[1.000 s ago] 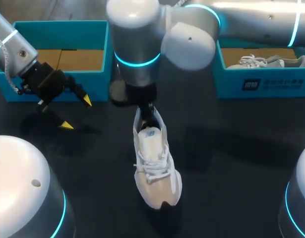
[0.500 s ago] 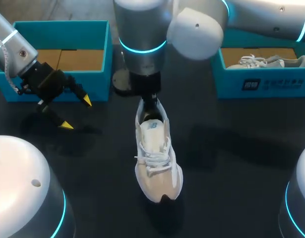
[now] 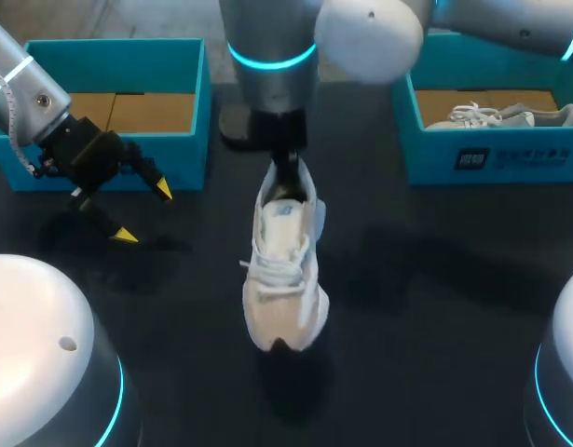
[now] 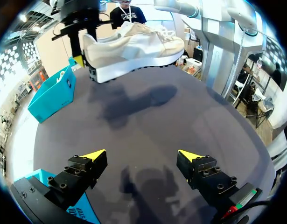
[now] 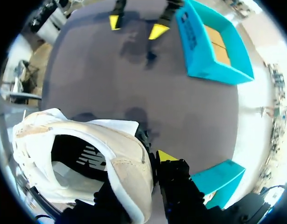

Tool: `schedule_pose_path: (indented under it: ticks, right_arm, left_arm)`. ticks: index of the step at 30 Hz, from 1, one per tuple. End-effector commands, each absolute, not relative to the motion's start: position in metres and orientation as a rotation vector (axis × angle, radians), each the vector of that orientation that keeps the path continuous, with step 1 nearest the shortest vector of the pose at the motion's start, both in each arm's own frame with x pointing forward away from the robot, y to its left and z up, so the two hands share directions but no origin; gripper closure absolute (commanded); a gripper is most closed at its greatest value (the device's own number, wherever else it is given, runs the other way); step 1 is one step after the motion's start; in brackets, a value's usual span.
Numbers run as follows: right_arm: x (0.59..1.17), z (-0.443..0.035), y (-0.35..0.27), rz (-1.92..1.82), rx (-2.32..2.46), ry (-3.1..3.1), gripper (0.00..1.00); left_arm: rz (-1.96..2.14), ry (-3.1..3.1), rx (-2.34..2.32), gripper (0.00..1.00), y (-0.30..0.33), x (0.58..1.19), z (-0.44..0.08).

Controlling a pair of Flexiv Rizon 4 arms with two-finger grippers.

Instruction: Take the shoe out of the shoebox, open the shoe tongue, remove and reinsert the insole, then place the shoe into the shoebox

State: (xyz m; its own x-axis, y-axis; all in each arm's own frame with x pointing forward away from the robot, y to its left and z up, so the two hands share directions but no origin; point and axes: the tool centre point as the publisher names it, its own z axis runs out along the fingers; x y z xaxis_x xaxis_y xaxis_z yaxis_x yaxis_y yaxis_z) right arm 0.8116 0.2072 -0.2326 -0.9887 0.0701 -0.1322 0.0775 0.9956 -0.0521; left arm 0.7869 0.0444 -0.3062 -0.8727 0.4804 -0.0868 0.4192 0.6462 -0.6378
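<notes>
Two fingers of my right gripper (image 3: 286, 169) pinch the heel collar of the shoe (image 3: 282, 270), which hangs clear of the table (image 3: 435, 298) over its middle, toe toward the near edge. A heel-only grip lets the toe swing (my judgement), so I'd travel slowly and lower it sole-flat. My right wrist points steeply down over the heel. My left gripper (image 3: 143, 213) hovers spread wide, empty, just beside the left shoebox (image 3: 109, 54).

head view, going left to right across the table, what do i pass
left end effector → shoe → right shoebox
</notes>
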Motion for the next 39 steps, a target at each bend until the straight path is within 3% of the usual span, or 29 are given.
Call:
schedule_pose_path:
  ticks: [1, 12, 29, 39]
  right_arm:
    - [0.827, -0.222, 0.198, -0.075, 0.178, 3.03, 1.0]
    - [0.855, -0.203, 0.154, -0.048, 0.35, 2.991, 1.0]
    - [0.911, -0.163, 0.096, -0.058, 0.004, 2.958, 1.0]
    - [0.911, -0.163, 0.096, -0.058, 0.004, 2.958, 1.0]
  left_arm:
    - [1.031, -2.768, -0.76, 0.0, 0.045, 0.787, -0.306]
    - [1.031, -2.768, -0.76, 0.0, 0.045, 0.787, -0.306]
    - [1.031, -2.768, -0.76, 0.0, 0.045, 0.787, -0.306]
    - [1.031, -2.768, -0.76, 0.0, 0.045, 0.787, -0.306]
